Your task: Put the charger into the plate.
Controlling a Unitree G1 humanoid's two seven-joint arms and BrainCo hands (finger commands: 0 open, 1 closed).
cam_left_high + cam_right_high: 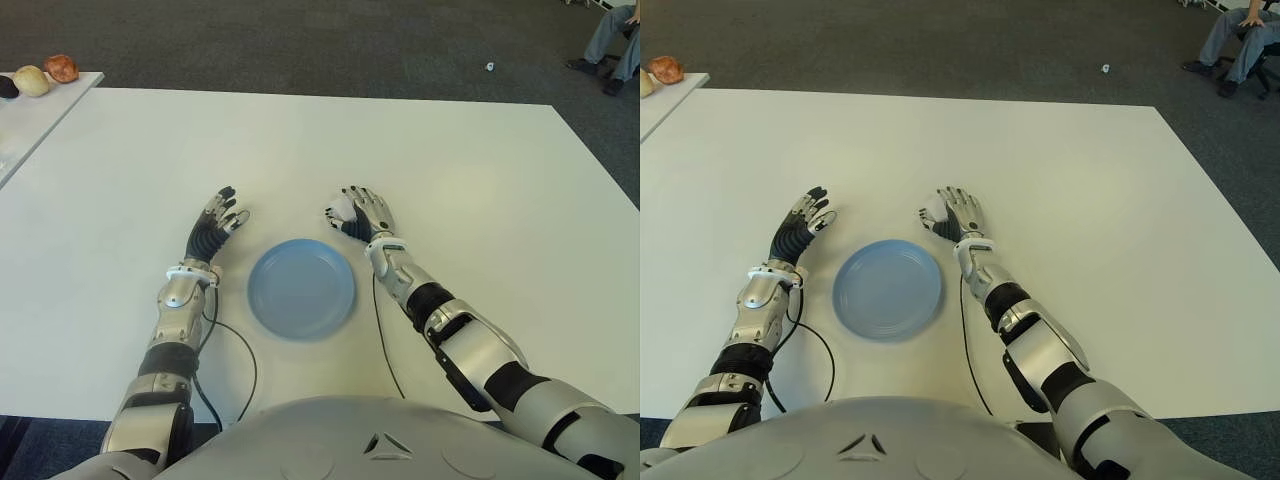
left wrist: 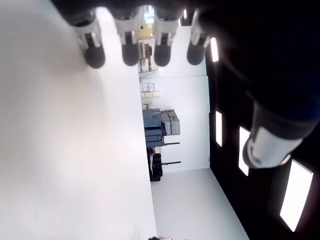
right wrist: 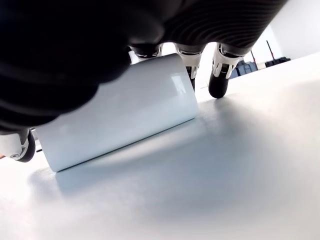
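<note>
My right hand [image 1: 362, 214] is open over the white charger [image 3: 120, 112], mostly hiding it, beyond the blue plate [image 1: 301, 288]; my left hand [image 1: 215, 224] lies spread beside it.

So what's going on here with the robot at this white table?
The robot's right hand is over a small white charger on the white table, just beyond the blue plate. In the right wrist view the charger lies on the table under the palm, fingers reaching past it, but a closed grasp isn't clear. The plate holds nothing yet. The left hand shows on the plate's left, fingers extended, holding nothing.
</note>
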